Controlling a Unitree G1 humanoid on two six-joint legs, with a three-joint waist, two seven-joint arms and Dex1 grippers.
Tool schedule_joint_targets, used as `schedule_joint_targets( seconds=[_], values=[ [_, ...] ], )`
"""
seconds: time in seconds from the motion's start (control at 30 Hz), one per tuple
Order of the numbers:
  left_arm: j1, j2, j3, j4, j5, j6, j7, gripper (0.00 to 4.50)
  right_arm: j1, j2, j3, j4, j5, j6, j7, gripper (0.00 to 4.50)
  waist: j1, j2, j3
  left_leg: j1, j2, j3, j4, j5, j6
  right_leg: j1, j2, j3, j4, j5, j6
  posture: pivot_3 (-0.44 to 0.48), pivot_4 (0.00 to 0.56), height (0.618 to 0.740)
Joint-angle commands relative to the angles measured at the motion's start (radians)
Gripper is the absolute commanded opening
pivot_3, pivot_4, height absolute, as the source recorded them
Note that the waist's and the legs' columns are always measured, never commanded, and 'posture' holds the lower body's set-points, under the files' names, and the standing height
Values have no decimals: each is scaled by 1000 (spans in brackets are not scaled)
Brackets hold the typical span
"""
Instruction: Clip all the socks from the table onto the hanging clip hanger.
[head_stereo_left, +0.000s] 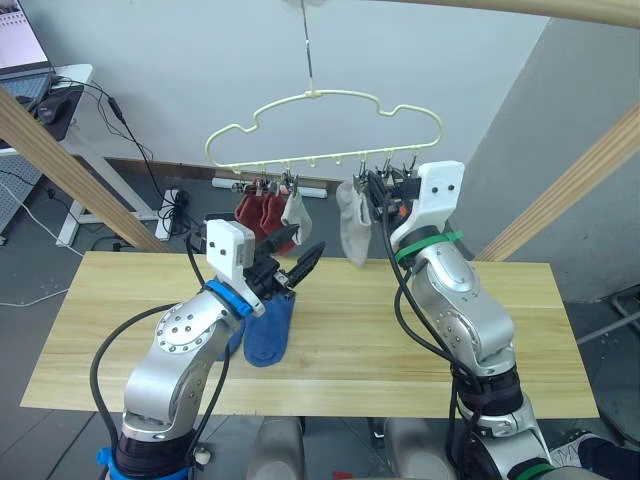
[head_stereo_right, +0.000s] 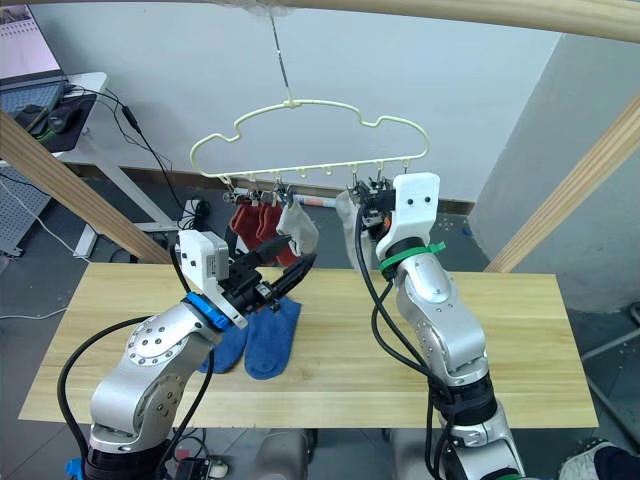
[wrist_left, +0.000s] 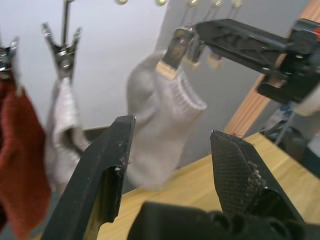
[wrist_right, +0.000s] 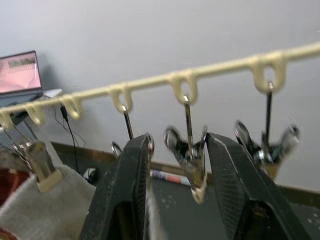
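From the left eye view: hanging at about 12 o'clock over the table, the clip hanger, pale yellow, its hook running up out of frame. Dangling from its clips, toward 11 o'clock, two rust red socks and a light grey sock; nearer the middle, a second light grey sock. Lying flat on the planks at 7 o'clock, the blue socks, partly under the left arm. Hovering high above the table, beyond them, the left gripper, fingers spread, gripping nothing. Reaching up at 1 o'clock, the right gripper, right among the clips. Staying bare, the table's right half out to its edge.

From the right eye view: crossing at 9 and 3 o'clock, slanted wooden poles, framing the reach space on both sides.

From the left wrist view: standing well apart, the two black fingers, pointing toward the clipped grey sock beyond.

From the right wrist view: bracketing one metal clip, the right fingers, spread either side of it; touching or not, impossible to tell.
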Motion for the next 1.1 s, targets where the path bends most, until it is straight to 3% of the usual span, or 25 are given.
schedule_joint_targets(
  seconds=[0.03,0.5,0.6,0.7,0.77,1.1],
  values=[
    [8,15,-3,-50,-2,-31,-12,2699,-20,17,-25,1,-20,-30,8,1874,0,0,0,0,0,0,0,0,0,0,0,0,0,0,0,104,294,740],
    [8,16,-11,-49,2,-39,-1,2699,-49,63,-50,55,-55,-56,27,1874,1,0,0,0,0,0,0,0,0,0,0,0,0,0,0,110,297,740],
    [9,14,-15,-51,3,-38,1,2699,-49,70,-65,65,-60,-60,26,1328,1,0,0,0,0,0,0,0,0,0,0,0,0,0,0,110,297,740],
    [9,12,-20,-53,3,-37,4,2699,-49,77,-83,66,-56,-67,23,436,2,0,0,0,0,0,0,0,0,0,0,0,0,0,0,106,299,740],
    [10,11,-25,-53,4,-38,7,2699,-49,80,-95,65,-49,-71,25,177,2,0,0,0,0,0,0,0,0,0,0,0,0,0,0,106,299,740],
    [15,28,-39,-40,12,-40,3,2699,-56,63,-129,37,30,12,107,139,1,0,0,0,0,0,0,0,0,0,0,0,0,0,0,95,304,740]
  ],
)
